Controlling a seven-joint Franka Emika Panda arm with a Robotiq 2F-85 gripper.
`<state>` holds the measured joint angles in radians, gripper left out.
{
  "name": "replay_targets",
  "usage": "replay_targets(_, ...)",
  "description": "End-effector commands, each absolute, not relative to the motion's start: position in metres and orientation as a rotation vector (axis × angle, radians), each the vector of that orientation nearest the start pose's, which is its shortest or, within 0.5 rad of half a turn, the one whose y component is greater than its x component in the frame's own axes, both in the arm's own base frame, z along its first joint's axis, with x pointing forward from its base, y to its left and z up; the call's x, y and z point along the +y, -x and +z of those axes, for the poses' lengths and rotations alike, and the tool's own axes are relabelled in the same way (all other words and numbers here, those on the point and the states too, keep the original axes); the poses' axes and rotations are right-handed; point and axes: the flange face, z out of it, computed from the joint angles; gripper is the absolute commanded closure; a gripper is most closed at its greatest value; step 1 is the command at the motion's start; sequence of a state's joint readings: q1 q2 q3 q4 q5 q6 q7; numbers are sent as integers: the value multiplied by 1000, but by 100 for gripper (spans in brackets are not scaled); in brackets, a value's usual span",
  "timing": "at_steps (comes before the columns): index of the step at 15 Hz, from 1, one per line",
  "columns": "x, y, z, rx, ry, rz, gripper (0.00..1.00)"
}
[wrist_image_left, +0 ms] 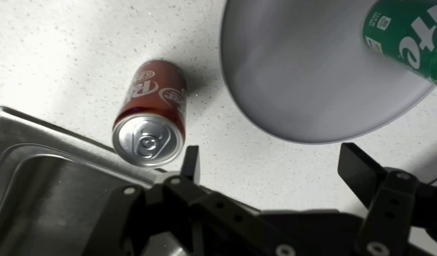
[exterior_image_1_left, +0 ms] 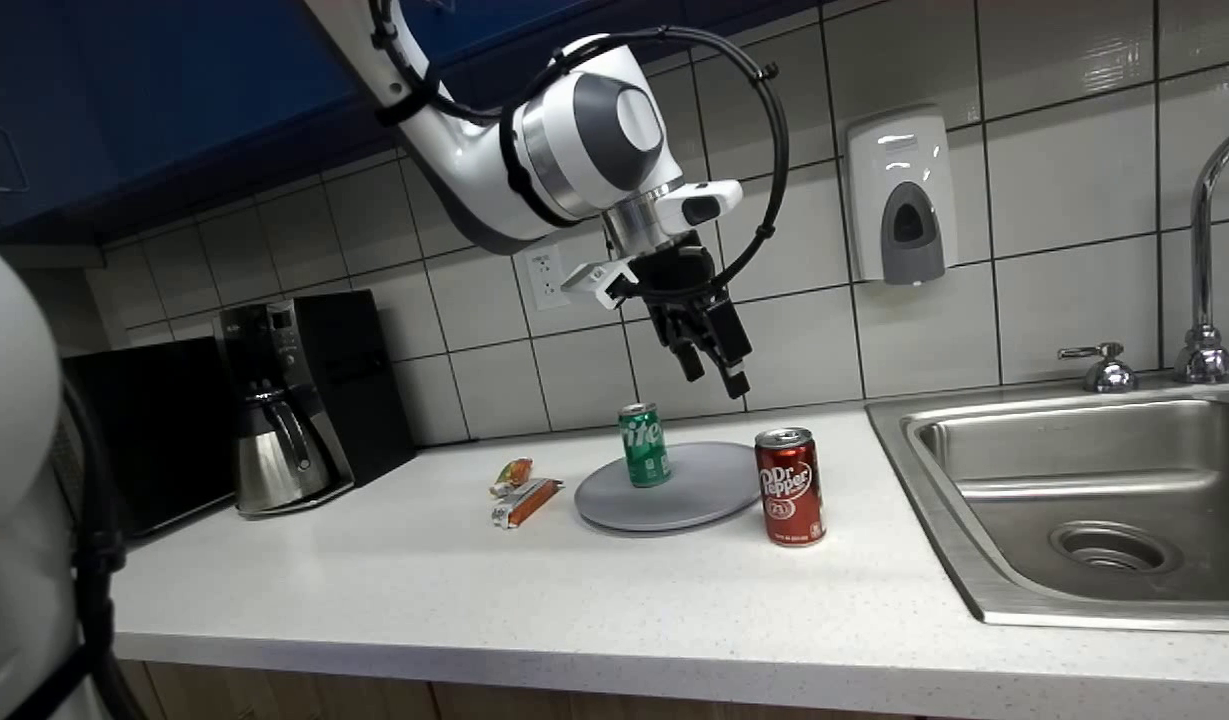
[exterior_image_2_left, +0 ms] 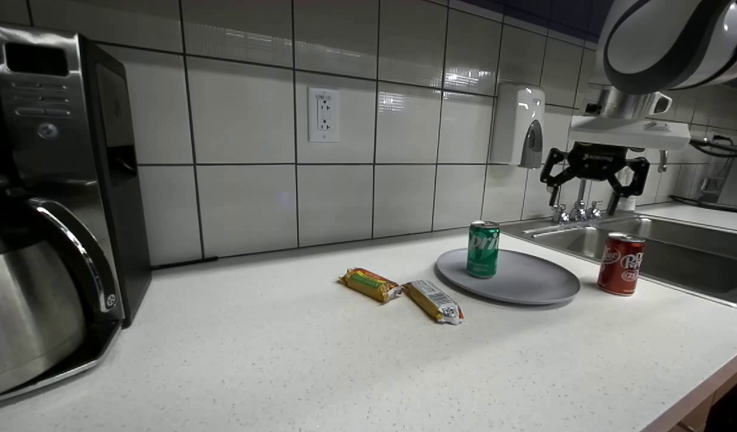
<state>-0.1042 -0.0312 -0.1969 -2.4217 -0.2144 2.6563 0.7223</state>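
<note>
My gripper is open and empty, held above the counter near the wall; it also shows in an exterior view and the wrist view. A green Sprite can stands upright on a round grey plate. A red Dr Pepper can stands upright on the counter, between plate and sink. In the wrist view it lies just beyond the left finger, apart from the plate. Two wrapped bars lie beside the plate.
A metal sink with a faucet is set in the counter beside the Dr Pepper can. A coffee maker stands at the far end. A soap dispenser hangs on the tiled wall. Blue cabinets hang above.
</note>
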Motion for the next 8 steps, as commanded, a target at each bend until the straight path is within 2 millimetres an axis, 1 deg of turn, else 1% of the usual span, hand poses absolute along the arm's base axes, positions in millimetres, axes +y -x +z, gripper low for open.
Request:
replay_targets(1,-156,-463,353,1433,2856,-422,0)
replay_targets(8,-174,-437,347,1603,2782,-363,0)
